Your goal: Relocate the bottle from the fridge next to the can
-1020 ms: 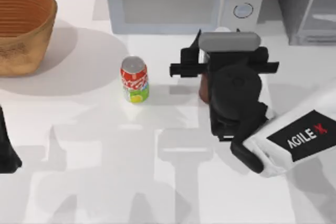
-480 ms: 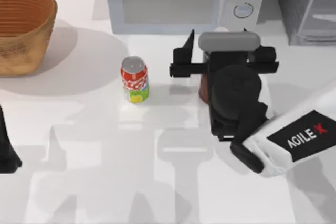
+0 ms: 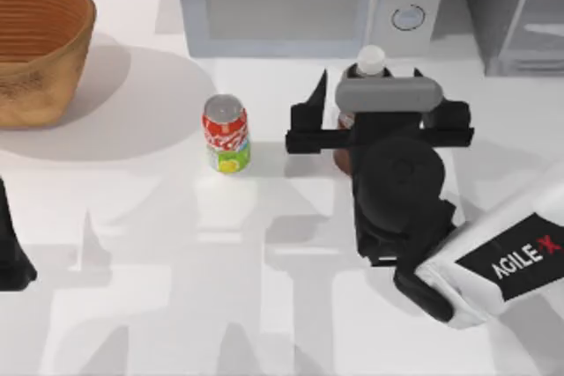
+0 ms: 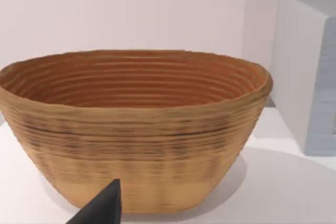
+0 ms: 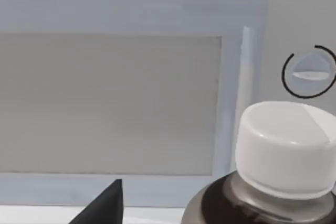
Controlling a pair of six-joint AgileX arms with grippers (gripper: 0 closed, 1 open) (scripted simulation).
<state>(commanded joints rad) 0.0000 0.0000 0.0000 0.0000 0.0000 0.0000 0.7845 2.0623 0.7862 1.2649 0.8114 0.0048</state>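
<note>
The dark brown bottle (image 3: 342, 149) stands upright on the table to the right of the red can (image 3: 226, 134), with a gap between them. Its white cap (image 3: 371, 59) shows past the wrist camera housing and again in the right wrist view (image 5: 286, 150). My right gripper (image 3: 366, 78) is open, its fingers (image 3: 310, 99) spread on either side of the bottle without holding it. The grey fridge (image 3: 515, 15) sits at the back right corner. My left arm (image 3: 11, 253) is parked at the table's left edge, one fingertip (image 4: 102, 208) showing in front of the basket.
A white microwave (image 3: 300, 2) with two round knobs stands at the back, just behind the bottle; its door (image 5: 110, 103) faces the right wrist camera. A woven basket (image 3: 40, 46) sits at the back left, seen close in the left wrist view (image 4: 131, 129).
The right gripper's fingers spread apart off the bottle, then the arm drew back a little toward the table's front, uncovering the white cap. Bottle and can stayed put.
</note>
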